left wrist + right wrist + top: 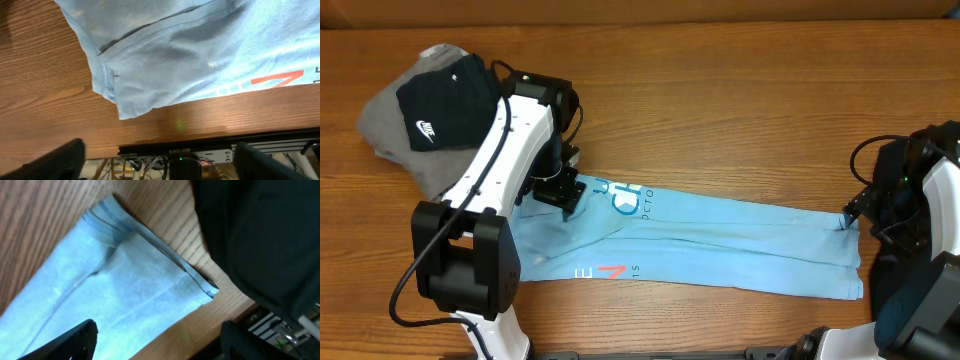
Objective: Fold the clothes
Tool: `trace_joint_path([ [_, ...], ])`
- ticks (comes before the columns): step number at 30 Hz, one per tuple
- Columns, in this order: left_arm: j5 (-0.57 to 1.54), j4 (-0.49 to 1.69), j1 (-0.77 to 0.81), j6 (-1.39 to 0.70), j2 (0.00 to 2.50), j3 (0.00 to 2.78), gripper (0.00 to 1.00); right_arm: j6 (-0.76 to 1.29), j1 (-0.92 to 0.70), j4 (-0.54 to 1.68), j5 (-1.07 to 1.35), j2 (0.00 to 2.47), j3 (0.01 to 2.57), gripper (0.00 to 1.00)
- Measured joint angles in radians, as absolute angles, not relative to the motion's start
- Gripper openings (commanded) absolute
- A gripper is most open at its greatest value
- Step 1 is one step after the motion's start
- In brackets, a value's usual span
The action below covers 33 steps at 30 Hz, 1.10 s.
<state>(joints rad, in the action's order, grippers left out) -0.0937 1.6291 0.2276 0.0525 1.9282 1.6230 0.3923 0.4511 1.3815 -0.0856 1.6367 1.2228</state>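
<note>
Across the table [740, 110], your light blue T-shirt [720, 240] lies folded into one long narrow band, running from beside the left arm out to the right arm. Pale lettering and a red mark show on its left part. It lies flat on the wood, with soft creases along its length.

Left gripper [560, 192]: hangs over the shirt's left end, close to the lettering. In the left wrist view its fingers [50, 160] sit wide apart at the lower corners of the frame, with nothing between them. Beyond them you see a sleeve hem and a rumpled corner near the table's front edge. You cannot tell from overhead whether the tips touch the cloth.

Right gripper [850, 215]: at the shirt's right end, by the far corner of the hem. In the right wrist view the fingers [65, 340] are spread and no cloth is pinched. The stitched hem corner lies on the wood ahead of them. A black mass [260, 240] fills the upper right of that view; cloth or arm part, cannot tell.

Grey and black Nike pieces [430, 110]: heaped at the far left of the table, the black one with its white logo on top of the grey. The heap is just beside the left arm and near the shirt's left end. The arm hides whether heap and shirt touch.
</note>
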Motion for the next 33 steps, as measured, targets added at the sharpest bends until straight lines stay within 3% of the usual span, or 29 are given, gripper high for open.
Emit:
trace_joint_path([
  [8,-0.09,1.627,0.228,0.056,1.928,1.624,1.0,0.392,0.468,1.271,-0.058,1.637,1.153,0.9],
  [14,0.002,1.595,0.222,0.083,1.895,1.683,1.0,0.392,0.58,1.206,0.012,1.637,1.033,0.91],
  [20,0.064,1.531,0.187,0.083,1.72,1.753,1.0,0.342,0.707,1.144,0.127,1.637,0.939,0.91],
  [27,0.075,1.483,0.157,0.077,1.5,1.771,1.0,0.336,0.711,1.061,0.221,1.637,0.859,0.93],
  [30,0.07,1.482,0.149,0.077,1.456,1.772,1.0,0.351,0.711,1.015,0.228,1.634,0.812,0.75],
  [33,0.059,1.494,0.148,0.077,1.441,1.772,1.0,0.371,0.713,0.99,0.22,1.614,0.786,0.29],
])
